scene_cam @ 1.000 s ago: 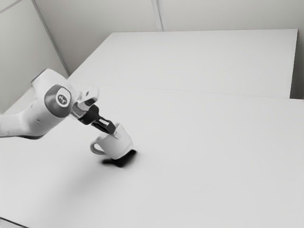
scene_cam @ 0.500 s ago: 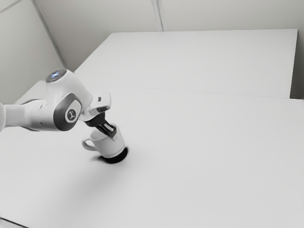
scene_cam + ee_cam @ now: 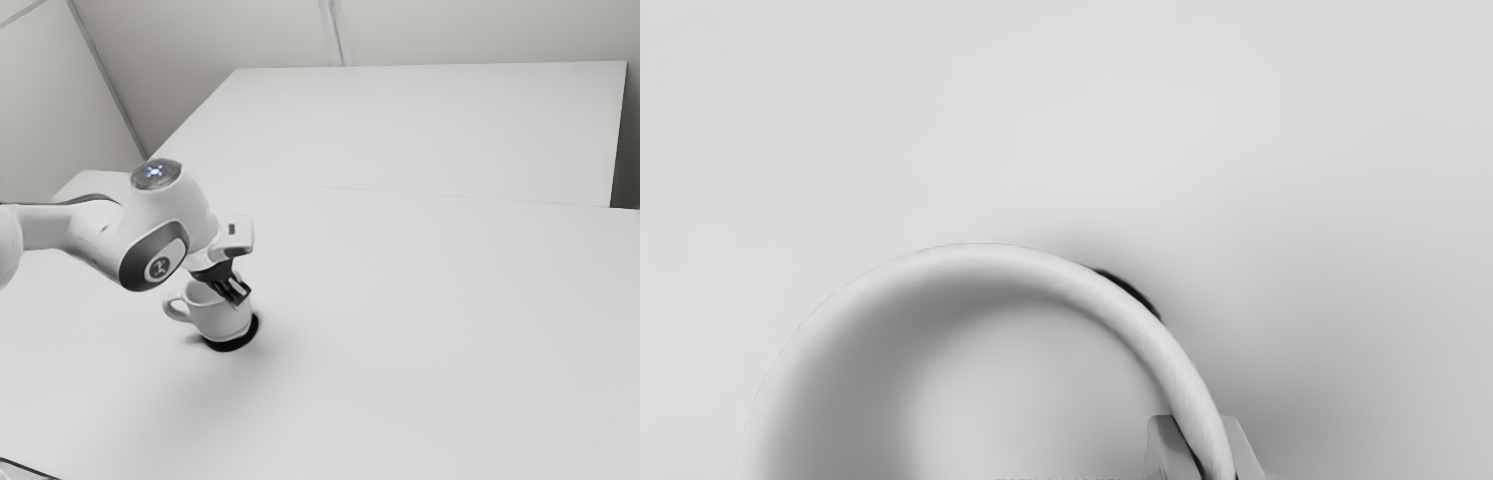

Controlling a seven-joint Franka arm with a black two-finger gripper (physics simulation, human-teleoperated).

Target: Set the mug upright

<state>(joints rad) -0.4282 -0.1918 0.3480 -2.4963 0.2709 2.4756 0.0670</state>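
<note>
And here we have the mug point(image 3: 222, 322), smooth and ceramic-looking, its thick rim point(image 3: 1113, 300) catching a soft, satiny light! Under it we see the counter point(image 3: 430, 330), smooth and matt, no telling what it's made of. Over to the arm point(image 3: 165, 212): hard, smooth shells, plastic by the look of them, with a gentle sheen, and a glossier round cap point(image 3: 157, 174) on top. The jaws look dark and fairly matt, while their pads point(image 3: 1243, 443) give us a smooth, dull grey. Behind, we've a flat-finished wall point(image 3: 480, 30).
</note>
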